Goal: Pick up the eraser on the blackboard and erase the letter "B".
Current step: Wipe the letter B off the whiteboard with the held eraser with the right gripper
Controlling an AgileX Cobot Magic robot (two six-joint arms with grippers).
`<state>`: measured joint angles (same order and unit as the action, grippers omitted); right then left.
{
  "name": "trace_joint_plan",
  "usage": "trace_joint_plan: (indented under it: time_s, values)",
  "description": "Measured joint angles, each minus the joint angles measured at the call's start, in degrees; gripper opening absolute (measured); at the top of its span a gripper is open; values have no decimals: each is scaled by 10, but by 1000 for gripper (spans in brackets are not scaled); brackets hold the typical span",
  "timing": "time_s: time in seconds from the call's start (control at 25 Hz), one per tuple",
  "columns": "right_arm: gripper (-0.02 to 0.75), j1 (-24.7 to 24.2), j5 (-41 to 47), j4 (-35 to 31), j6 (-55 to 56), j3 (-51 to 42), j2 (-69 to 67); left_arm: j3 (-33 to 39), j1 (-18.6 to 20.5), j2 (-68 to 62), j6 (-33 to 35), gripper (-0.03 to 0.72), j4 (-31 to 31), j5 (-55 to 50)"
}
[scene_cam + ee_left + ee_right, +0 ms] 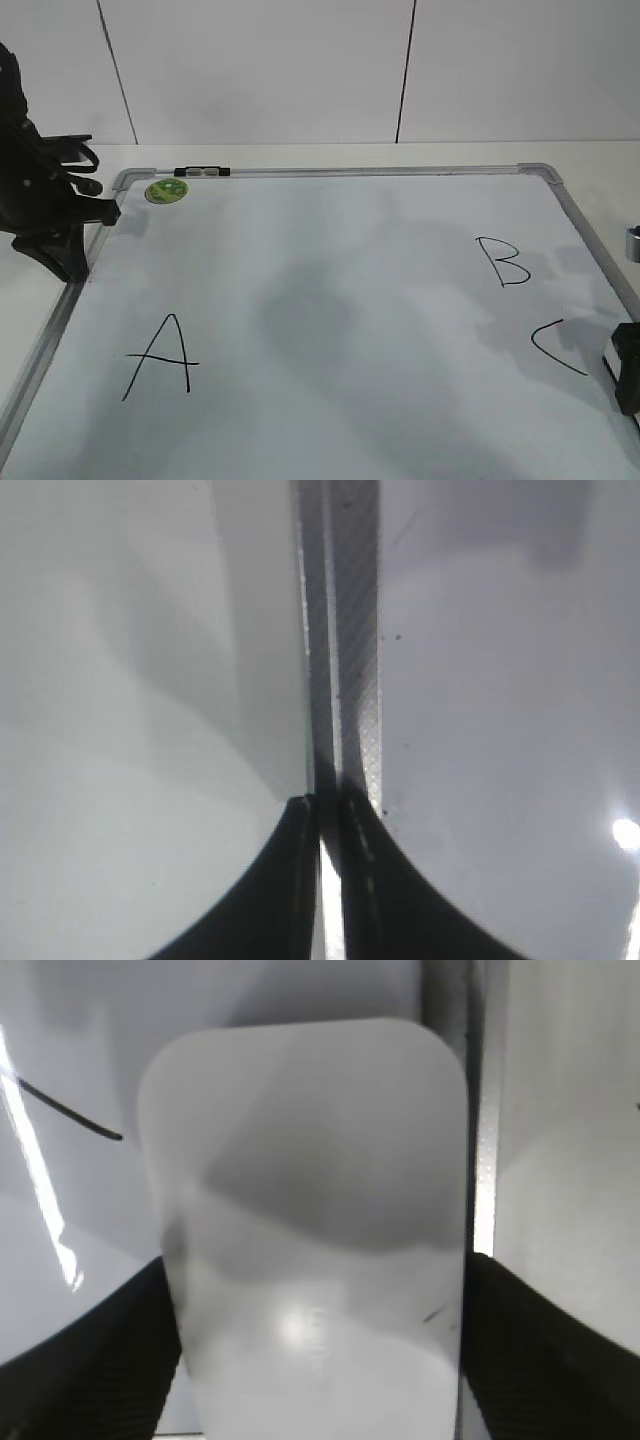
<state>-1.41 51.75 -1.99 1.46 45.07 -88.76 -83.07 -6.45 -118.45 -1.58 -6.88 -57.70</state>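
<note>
The blackboard (330,250) is a white dry-erase board with a grey frame, lying flat. The black letter "B" (503,262) is at its right, whole. The white eraser (310,1160) lies at the board's right edge, next to the frame (486,1160). My right gripper (315,1280) has a finger against each long side of it. In the exterior view this gripper (627,375) is at the right edge, below and right of the "B". My left gripper (328,810) is shut and empty over the board's left frame (70,262).
A black "A" (160,358) is at the board's lower left and a black "C" (558,347) is just left of the right gripper. A round green magnet (165,190) and a black clip (202,171) sit at the top left. A wall stands behind.
</note>
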Motion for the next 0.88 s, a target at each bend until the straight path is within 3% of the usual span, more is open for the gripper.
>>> trace_joint_plan:
  time_s: [0.88]
  values:
    - [584, 0, -2, 0, -2, 0, 0, 0, 0, 0, 0, 22, 0, 0]
